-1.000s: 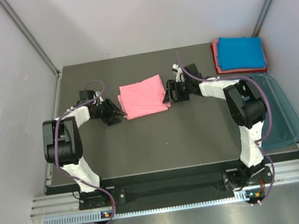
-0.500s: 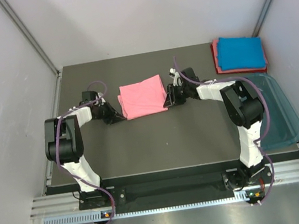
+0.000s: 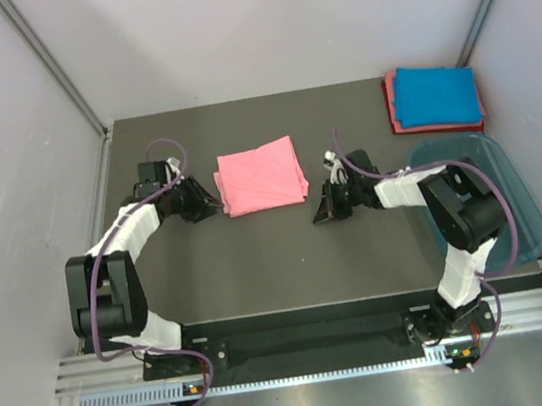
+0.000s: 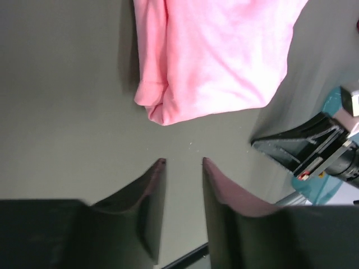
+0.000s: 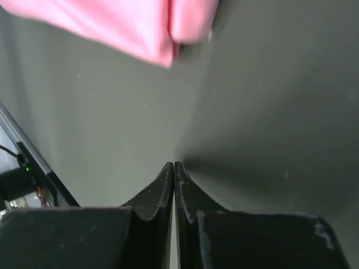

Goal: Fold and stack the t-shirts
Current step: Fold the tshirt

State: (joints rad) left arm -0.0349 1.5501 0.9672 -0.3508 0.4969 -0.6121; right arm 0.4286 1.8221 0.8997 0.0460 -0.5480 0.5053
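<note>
The pink shirt lay folded flat on the dark table, with its thick, bunched edge on its left side. The left gripper was raised just beside the pink shirt's near left corner and did not touch it. Its two fingers were spread a little, with nothing between them. A strip of bare table showed between their tips and the pink shirt's rolled edge. The right gripper was near the pink shirt's near right corner, a bit further off than the left one. Its fingers were pressed tight together and held nothing. They were very low over the table, and I could not tell if the tips touched it. Only bare table lay between them and the pink shirt's corner. Well off to the right of the pink shirt and further back, the blue shirt lay folded on top of the red shirt. The red shirt's edge peeked out at the left and near sides. That pile sat in the far corner, apart from both grippers. To the right of the pink shirt and nearer to the arms sat a see-through teal tub. The right arm bent over the tub's left side and hid part of it. A purple cord looped above the left gripper, to the left of the pink shirt. Grey walls stood around the table.
</note>
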